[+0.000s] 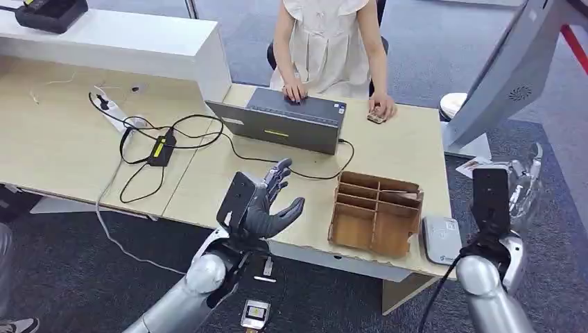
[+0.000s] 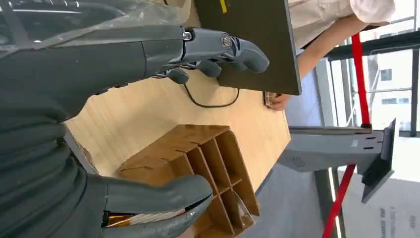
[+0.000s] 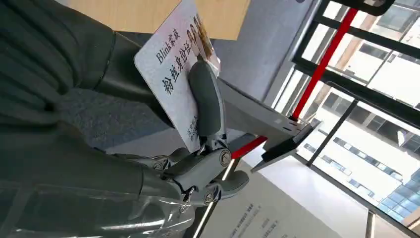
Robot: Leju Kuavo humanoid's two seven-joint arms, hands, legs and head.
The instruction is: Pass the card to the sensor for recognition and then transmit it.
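A white card (image 3: pixel 178 74) with printed text and a photo is pinched between the thumb and a finger of my right hand (image 3: pixel 198 163). That hand (image 1: pixel 519 182) is raised off the desk's right end, above the carpet. The white card sensor (image 1: pixel 442 239) lies flat on the desk's front right corner, to the left of and below that hand. My left hand (image 1: pixel 267 205) hovers over the desk's front edge with its fingers (image 2: pixel 223 47) spread and nothing in it. It is left of the wooden organiser (image 1: pixel 376 211).
A person sits at the far side with one hand on the grey laptop (image 1: pixel 288 121). A laptop cable runs past the wooden organiser (image 2: pixel 198 158). A power strip and black adapter (image 1: pixel 161 149) lie at the left. A grey kiosk stand (image 1: pixel 509 76) rises at the right.
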